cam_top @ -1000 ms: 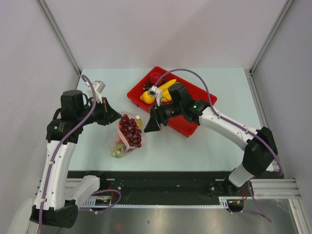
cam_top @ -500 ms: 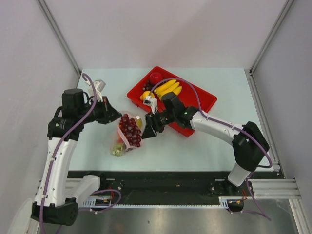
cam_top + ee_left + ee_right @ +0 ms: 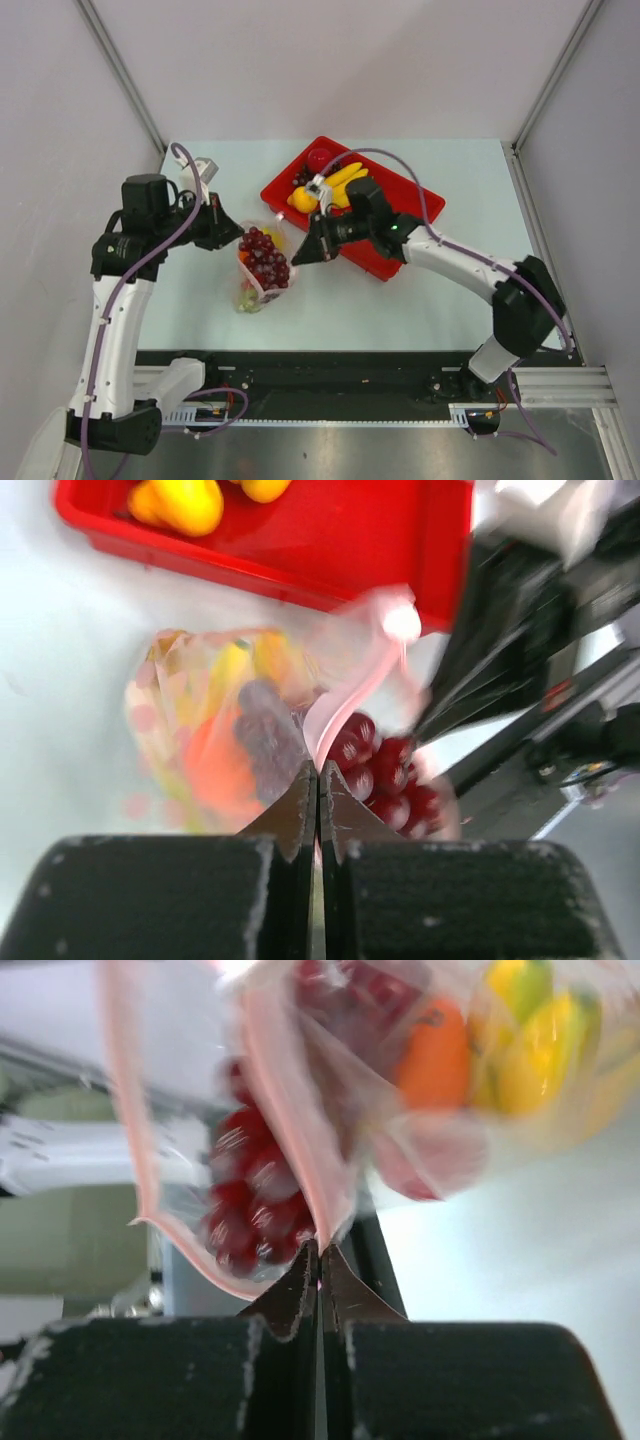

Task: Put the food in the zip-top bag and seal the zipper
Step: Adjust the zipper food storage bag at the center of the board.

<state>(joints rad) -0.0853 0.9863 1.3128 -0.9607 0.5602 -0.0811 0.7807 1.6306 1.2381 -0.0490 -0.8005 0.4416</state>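
The zip-top bag hangs between my two grippers over the table's left half, its mouth spread. Dark red grapes fill the mouth, and orange and yellow food shows lower in the bag. My left gripper is shut on the pink zipper at the mouth's left end. My right gripper is shut on the zipper at the right end, with grapes just behind it. Bananas, a red apple and a yellow-orange fruit lie in the tray.
The red tray sits slanted at the back middle of the table, right behind my right forearm. Grey walls close off both sides and the back. The arm bases and a black rail run along the near edge.
My right gripper came in to the right end of the bag's mouth and shut on the pink strip. The left gripper kept its hold and the bag shifted slightly.
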